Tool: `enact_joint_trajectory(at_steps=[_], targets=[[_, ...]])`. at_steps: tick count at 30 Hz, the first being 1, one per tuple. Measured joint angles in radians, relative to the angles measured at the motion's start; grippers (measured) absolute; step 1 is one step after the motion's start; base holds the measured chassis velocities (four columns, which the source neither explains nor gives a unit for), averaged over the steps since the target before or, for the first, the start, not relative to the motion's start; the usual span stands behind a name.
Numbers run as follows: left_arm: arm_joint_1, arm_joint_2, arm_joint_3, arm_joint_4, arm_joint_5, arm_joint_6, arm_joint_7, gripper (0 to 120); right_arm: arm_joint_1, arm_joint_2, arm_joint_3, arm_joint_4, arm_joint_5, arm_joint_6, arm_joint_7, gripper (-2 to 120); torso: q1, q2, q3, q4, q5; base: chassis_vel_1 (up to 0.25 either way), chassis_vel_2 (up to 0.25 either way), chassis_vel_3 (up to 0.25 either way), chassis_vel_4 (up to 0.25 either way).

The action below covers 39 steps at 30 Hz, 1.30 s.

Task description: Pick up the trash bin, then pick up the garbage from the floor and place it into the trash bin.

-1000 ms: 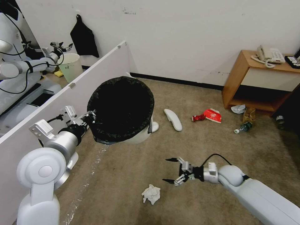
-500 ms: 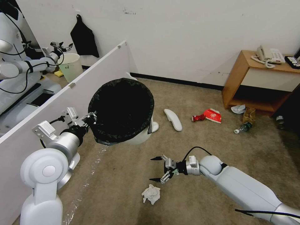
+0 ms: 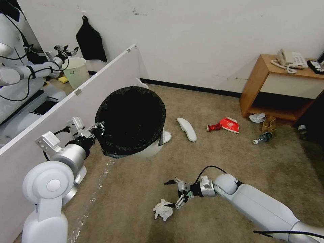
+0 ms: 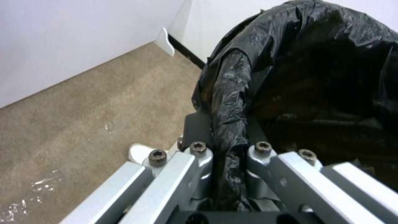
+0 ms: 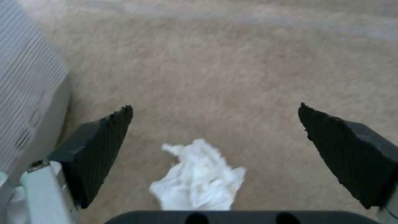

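Floor [image 3: 209, 158]: short-pile beige carpet.
Trash bin [image 3: 131, 120]: round, white, crinkled black liner; left gripper [image 4: 226, 155] is holding it aloft, pinching the rim.
Right gripper [image 3: 172, 194]: hanging wide open, empty, just over the garbage.
Tissue [image 5: 199, 177]: crumpled, white, soft, lying below the pads. Pickup step; likely needing descent, then closing.

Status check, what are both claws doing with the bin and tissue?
Left claw shut on trash bin rim, bin lifted. Right claw open beside crumpled tissue. Nothing between.
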Motion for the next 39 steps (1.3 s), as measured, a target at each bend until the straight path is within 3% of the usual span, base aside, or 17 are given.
enact_joint_trajectory(at_steps=[39], targets=[[0.037,-0.006,-0.003,-0.029,0.038,-0.014,0.027,4,0.011,0.114,0.088,-0.329,-0.033,0.107,-0.104,100,0.0,0.0,0.0,0.0,-0.0001,0.0,0.0,0.0,0.0]])
